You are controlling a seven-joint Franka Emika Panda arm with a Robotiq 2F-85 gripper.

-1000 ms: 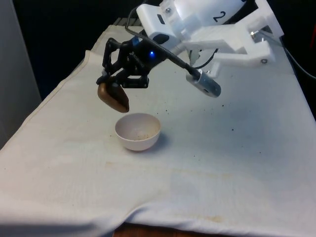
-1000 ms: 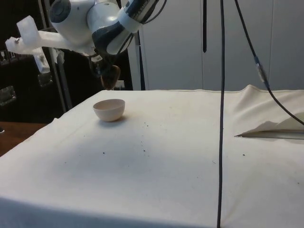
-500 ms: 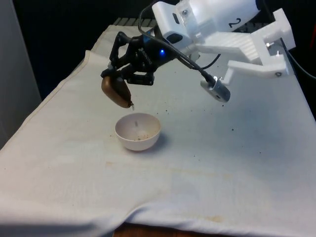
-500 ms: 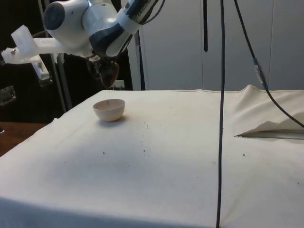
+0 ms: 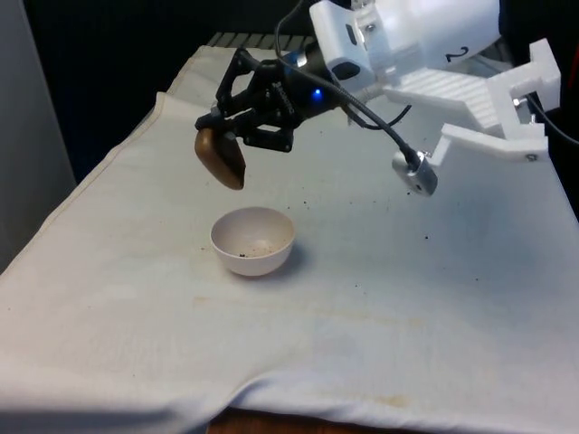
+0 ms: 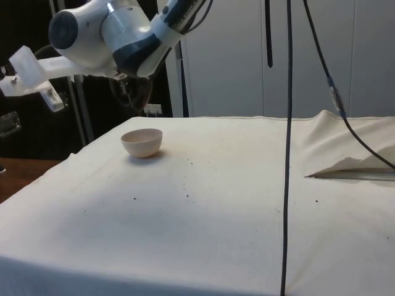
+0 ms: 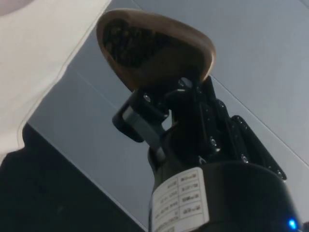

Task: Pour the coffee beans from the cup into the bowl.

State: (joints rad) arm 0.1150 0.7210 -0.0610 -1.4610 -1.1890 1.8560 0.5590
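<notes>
Above the bowl (image 5: 252, 240), my gripper (image 5: 237, 140) pinches the tipped cup (image 5: 222, 158); a few beans (image 5: 253, 250) lie inside, more remain to pour.

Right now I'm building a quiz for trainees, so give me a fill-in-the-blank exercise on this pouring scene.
1. The gripper holds a brown ____, tilted in the air.
2. The white bowl stands on the ____ cloth that covers the table.
3. In the front view, the cup hangs ____ the bowl, not touching it.
4. Inside the bowl lie a few dark ____.

Missing words: cup; white; above; coffee beans
</notes>
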